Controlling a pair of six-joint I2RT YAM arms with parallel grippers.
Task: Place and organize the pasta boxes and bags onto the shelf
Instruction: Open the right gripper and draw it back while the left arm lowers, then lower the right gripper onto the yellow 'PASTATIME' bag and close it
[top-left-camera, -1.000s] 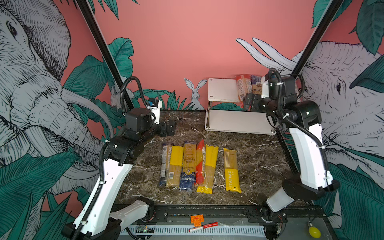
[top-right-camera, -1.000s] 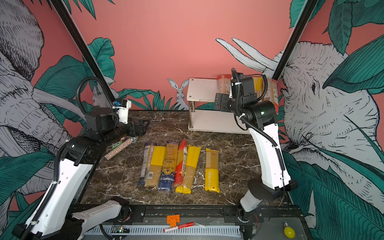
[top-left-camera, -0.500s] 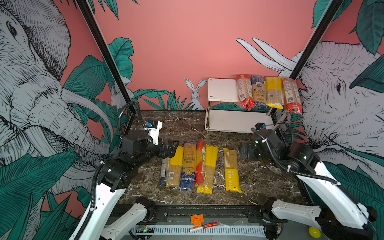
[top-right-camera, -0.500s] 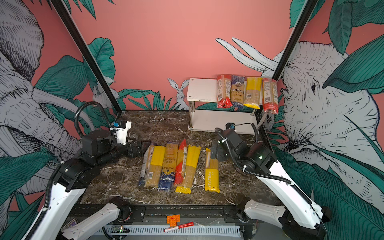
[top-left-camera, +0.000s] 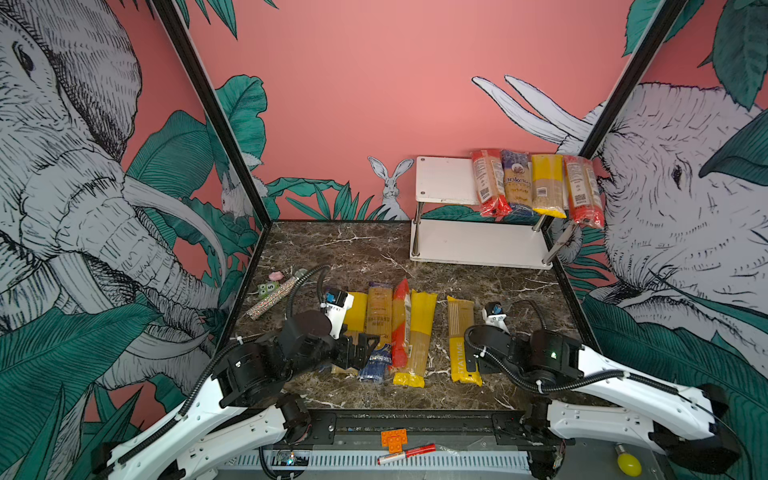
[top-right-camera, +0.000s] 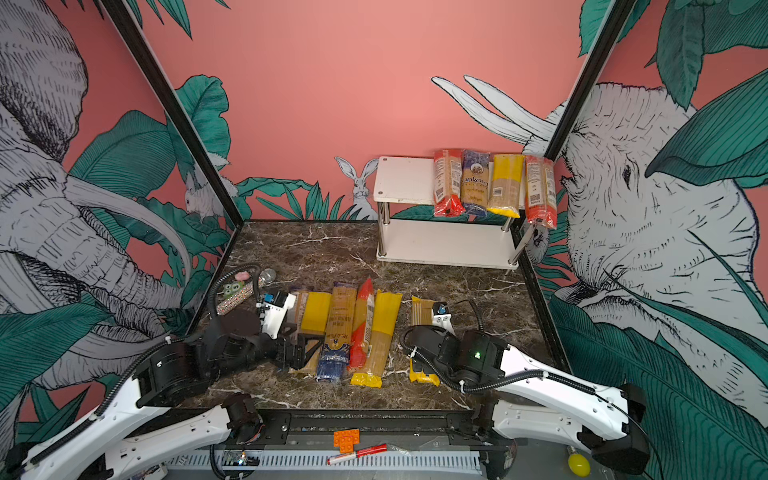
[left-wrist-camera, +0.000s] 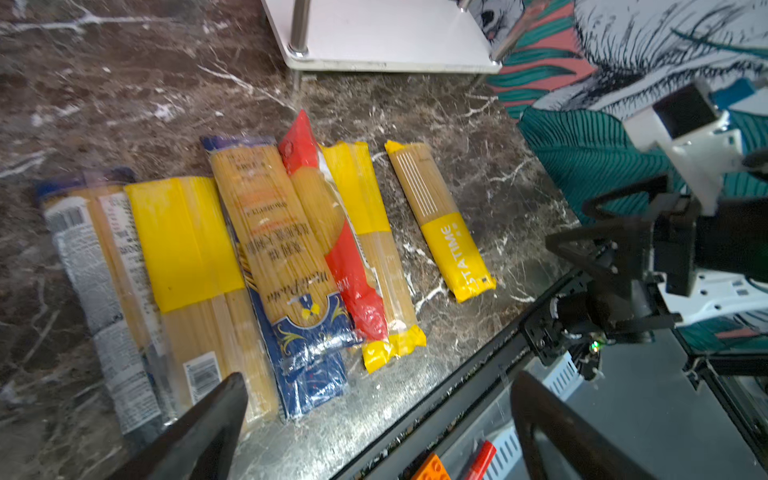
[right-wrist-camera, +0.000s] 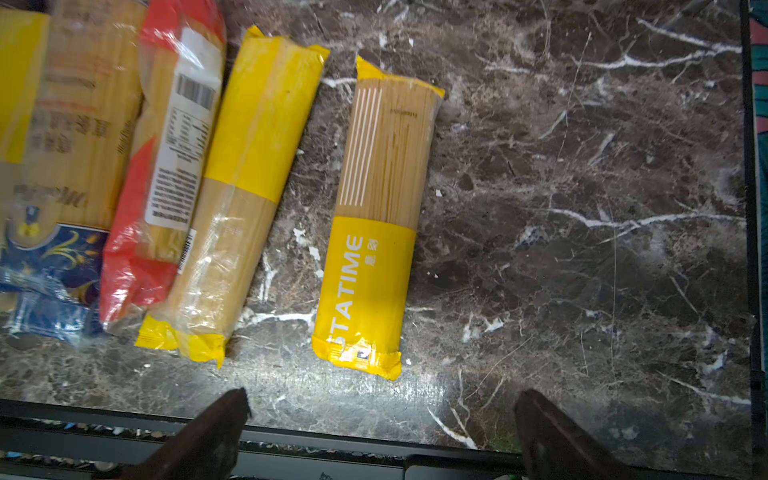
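While atop shelf (top-left-camera: 441, 179), four packs (top-left-camera: 517, 185) abreast.

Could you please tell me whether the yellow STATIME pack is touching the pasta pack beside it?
No, in the right wrist view bare marble shows all along between the STATIME pack and the yellow-ended pack beside it.

Six spaghetti packs (left-wrist-camera: 282, 232) in a row on marble tabletop (left-wrist-camera: 124, 104)

Glossy plastic pasta bags (left-wrist-camera: 286, 232), polished marble tabletop (right-wrist-camera: 582, 208), shiny metal shelf posts (left-wrist-camera: 299, 25)
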